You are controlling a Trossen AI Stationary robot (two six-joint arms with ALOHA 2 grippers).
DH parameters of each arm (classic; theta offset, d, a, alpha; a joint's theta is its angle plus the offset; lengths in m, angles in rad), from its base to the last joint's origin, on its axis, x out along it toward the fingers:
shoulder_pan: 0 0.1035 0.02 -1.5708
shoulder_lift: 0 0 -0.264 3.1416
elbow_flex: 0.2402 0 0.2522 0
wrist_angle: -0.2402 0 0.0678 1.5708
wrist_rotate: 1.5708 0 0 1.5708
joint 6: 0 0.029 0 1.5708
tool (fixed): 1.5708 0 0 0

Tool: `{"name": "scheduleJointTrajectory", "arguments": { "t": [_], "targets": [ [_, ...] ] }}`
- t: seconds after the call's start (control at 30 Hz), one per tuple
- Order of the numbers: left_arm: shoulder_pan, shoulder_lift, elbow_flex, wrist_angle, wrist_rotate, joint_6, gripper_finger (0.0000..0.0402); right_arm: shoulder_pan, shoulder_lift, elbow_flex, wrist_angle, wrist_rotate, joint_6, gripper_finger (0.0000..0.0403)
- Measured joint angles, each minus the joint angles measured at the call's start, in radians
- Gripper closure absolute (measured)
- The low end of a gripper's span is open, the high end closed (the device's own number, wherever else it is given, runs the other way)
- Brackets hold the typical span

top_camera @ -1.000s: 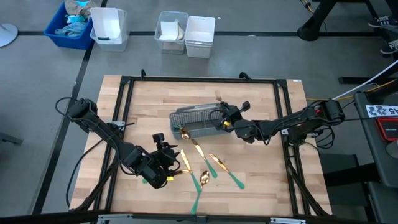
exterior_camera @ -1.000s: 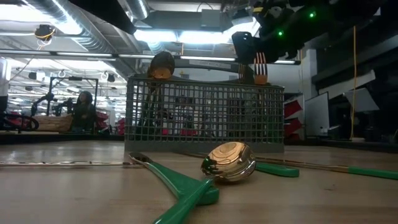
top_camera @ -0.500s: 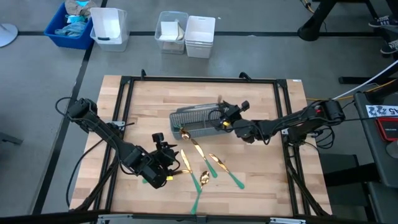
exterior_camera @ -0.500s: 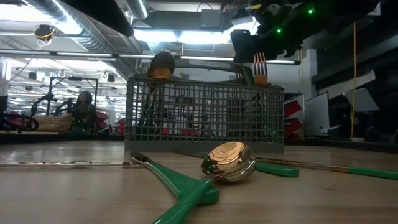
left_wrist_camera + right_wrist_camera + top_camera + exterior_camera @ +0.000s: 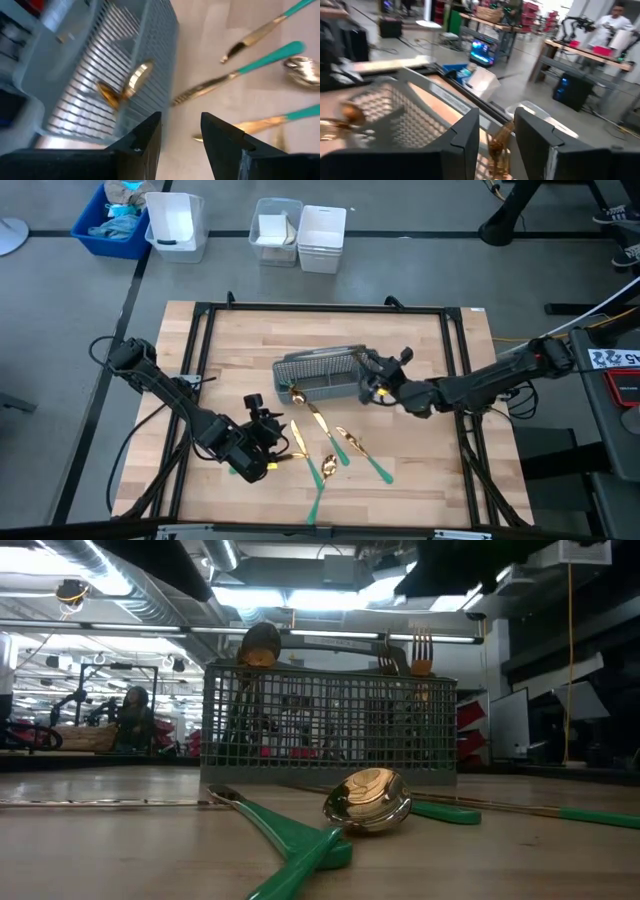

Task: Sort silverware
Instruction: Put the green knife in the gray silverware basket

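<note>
The grey mesh caddy point(image 5: 318, 376) stands mid-table, with a gold spoon point(image 5: 260, 644) and forks point(image 5: 420, 648) upright in it, heads up. Several teal-handled pieces of silverware point(image 5: 340, 445) lie flat on the wood in front of it; a spoon head point(image 5: 369, 800) faces the low camera. My right gripper point(image 5: 378, 378) hovers open at the caddy's right end, raised. In the right wrist view a fork's gold head point(image 5: 499, 142) shows in the gap between its fingers point(image 5: 465, 145), farther off. My left gripper point(image 5: 275, 428) hangs open above the loose silverware, left of it, aimed at the caddy point(image 5: 100, 75).
White bins point(image 5: 300, 235) and a blue bin point(image 5: 112, 220) sit on the floor beyond the table's far edge. A black frame point(image 5: 330, 308) runs around the wooden top. Bare wood lies left of the caddy and along the far side.
My right gripper has opened and let go of a fork, which stays upright in the caddy's right end. It has then risen and drawn back toward the table's right edge, up to the top of the low view. The left arm has kept still.
</note>
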Motion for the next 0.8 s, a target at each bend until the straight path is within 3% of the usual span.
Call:
{"name": "scheduleJointTrajectory", "arguments": {
  "t": [0.17,0.27,0.37,0.63,0.8],
  "targets": [
    [0.008,0.000,0.000,0.002,0.204,-0.184,0.0273,0.090,-0.057,0.001,-0.009,-0.019,0.000,0.0281],
    [0.008,0.004,0.000,0.005,0.280,-0.269,0.0273,0.136,-0.067,0.001,-0.009,-0.084,0.001,0.0281],
    [0.008,0.028,0.000,0.020,0.326,-0.294,0.0273,0.172,-0.067,0.001,-0.014,-0.192,0.001,0.0281],
    [-0.002,0.149,0.000,0.075,0.579,-0.301,0.0273,0.215,-0.067,0.001,-0.136,-0.546,0.138,0.0281],
    [-0.013,0.209,0.000,0.072,0.632,-0.301,0.0273,0.213,-0.066,0.001,-0.201,-0.646,0.246,0.0281]
  ]
}}
